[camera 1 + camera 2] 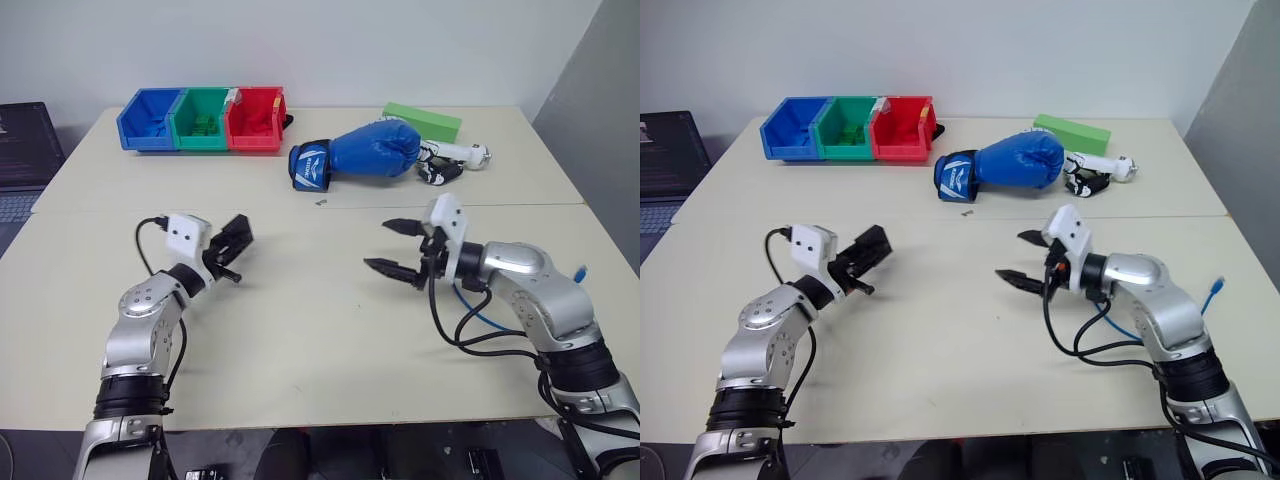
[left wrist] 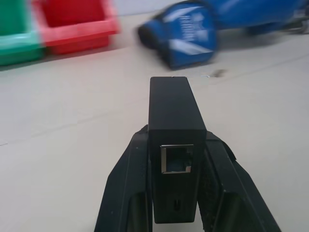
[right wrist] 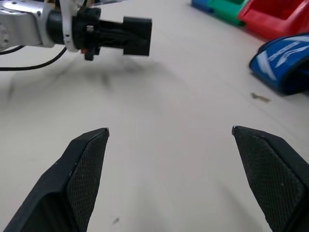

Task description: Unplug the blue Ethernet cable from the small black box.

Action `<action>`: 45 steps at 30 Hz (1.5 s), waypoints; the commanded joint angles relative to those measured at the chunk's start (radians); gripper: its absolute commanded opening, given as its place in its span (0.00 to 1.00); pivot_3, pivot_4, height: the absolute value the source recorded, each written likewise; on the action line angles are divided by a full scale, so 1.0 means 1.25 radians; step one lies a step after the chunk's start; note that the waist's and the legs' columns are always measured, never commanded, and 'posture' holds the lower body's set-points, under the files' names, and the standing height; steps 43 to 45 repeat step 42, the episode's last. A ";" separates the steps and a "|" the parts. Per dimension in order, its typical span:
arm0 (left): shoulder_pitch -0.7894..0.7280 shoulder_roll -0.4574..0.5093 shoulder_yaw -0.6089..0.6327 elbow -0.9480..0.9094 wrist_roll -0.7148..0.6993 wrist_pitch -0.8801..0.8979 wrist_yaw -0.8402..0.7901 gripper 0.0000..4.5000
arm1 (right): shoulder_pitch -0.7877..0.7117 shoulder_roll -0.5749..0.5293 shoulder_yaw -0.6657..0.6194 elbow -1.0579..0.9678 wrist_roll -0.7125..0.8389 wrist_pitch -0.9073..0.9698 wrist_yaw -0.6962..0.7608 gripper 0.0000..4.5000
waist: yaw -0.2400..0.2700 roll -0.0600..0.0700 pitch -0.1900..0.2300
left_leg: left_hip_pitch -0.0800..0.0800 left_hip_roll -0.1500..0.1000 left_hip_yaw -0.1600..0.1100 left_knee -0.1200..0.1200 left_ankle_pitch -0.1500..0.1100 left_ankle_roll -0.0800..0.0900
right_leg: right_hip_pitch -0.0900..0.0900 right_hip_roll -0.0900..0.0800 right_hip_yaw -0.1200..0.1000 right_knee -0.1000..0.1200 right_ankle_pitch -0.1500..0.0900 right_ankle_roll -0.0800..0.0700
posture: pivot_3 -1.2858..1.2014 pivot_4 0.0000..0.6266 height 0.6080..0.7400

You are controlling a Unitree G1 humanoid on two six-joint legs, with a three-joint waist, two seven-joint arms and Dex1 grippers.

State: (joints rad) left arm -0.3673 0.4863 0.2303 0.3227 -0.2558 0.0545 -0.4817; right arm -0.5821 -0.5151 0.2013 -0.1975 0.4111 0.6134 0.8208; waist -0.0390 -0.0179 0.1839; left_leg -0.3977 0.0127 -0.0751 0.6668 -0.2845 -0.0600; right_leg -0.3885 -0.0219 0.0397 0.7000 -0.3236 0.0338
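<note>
My left gripper [image 1: 228, 255] is shut on the small black box [image 1: 238, 234] and holds it level above the table's left half. In the left wrist view the small black box [image 2: 175, 130] sits between the two fingers, and its near-end port [image 2: 176, 158] is empty. My right gripper [image 1: 376, 245] is open near the table's middle, its fingers spread wide with nothing between them, pointing toward the box [image 3: 137, 35]. The blue Ethernet cable [image 1: 478, 318] lies on the table behind my right forearm, partly hidden. One end [image 1: 580, 272] is near the table's right edge.
Blue [image 1: 150, 120], green [image 1: 203, 122] and red [image 1: 255, 122] bins stand in a row at the back left. A blue boxing glove [image 1: 370, 152], a green block [image 1: 424, 121] and a white and black object [image 1: 452, 160] lie at the back right. A laptop [image 1: 22, 150] sits beyond the left edge.
</note>
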 commanded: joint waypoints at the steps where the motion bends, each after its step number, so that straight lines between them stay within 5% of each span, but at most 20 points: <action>1: -0.015 -0.019 0.016 0.067 0.034 -0.086 0.056 0.17 | -0.066 0.026 0.003 -0.002 -0.005 0.034 -0.018 0.97 | 0.002 0.000 0.000 | 0.000 0.000 0.000 0.000 0.000 0.000 | 0.000 0.000 0.000 0.000 0.000 0.000 | 0.52 0.24 1.00; 4: -0.006 -0.034 0.011 0.105 0.042 -0.116 0.061 0.17 | -0.085 0.033 0.009 0.010 -0.016 0.038 -0.018 0.97 | 0.008 -0.001 -0.001 | 0.000 -0.001 0.000 0.000 0.001 -0.001 | 0.000 0.000 -0.001 -0.001 0.000 0.000 | 0.52 0.24 1.00; 5: -0.003 -0.038 0.014 0.113 0.042 -0.119 0.066 0.33 | -0.087 0.033 0.010 0.012 -0.019 0.038 -0.016 0.97 | 0.009 -0.001 -0.001 | -0.001 -0.001 -0.001 0.000 0.001 -0.001 | 0.000 0.000 -0.001 -0.001 0.000 0.000 | 0.52 0.24 1.00; 18: 0.082 -0.038 0.026 0.033 -0.011 -0.070 0.032 0.98 | -0.059 -0.001 0.010 -0.057 0.006 0.082 0.051 0.97 | 0.003 -0.001 -0.001 | 0.000 0.000 0.000 0.000 0.000 0.000 | 0.000 -0.001 -0.001 0.000 0.000 0.000 | 0.52 0.24 1.00; 22: 0.156 -0.003 0.012 -0.127 -0.028 0.023 -0.001 0.99 | -0.042 -0.017 -0.008 -0.065 0.011 0.091 0.052 0.97 | 0.001 -0.001 -0.001 | 0.000 0.000 0.000 0.000 0.000 0.000 | 0.000 -0.001 0.000 0.000 0.000 0.000 | 0.52 0.24 1.00; 30: 0.284 0.191 0.035 -0.399 -0.053 0.224 -0.124 0.99 | 0.086 -0.103 -0.096 -0.073 0.022 -0.003 0.097 0.97 | 0.007 -0.001 0.000 | 0.000 0.000 -0.001 -0.001 0.000 0.000 | 0.001 -0.001 -0.001 0.000 0.000 0.000 | 0.52 0.24 1.00; 38: 0.262 0.319 0.100 -0.396 -0.108 0.261 -0.256 0.99 | 0.132 -0.202 -0.165 -0.050 0.048 -0.002 0.160 0.97 | 0.006 -0.001 0.000 | 0.001 0.000 -0.001 -0.001 0.000 0.001 | 0.002 0.000 -0.001 0.000 0.000 0.000 | 0.52 0.24 1.00; 45: 0.234 0.341 0.127 -0.376 -0.133 0.270 -0.282 0.99 | 0.138 -0.242 -0.192 -0.035 0.052 -0.002 0.177 0.97 | 0.006 -0.001 0.000 | 0.001 0.000 -0.001 -0.001 0.000 0.001 | 0.002 0.001 -0.001 -0.001 0.000 0.000 | 0.52 0.24 1.00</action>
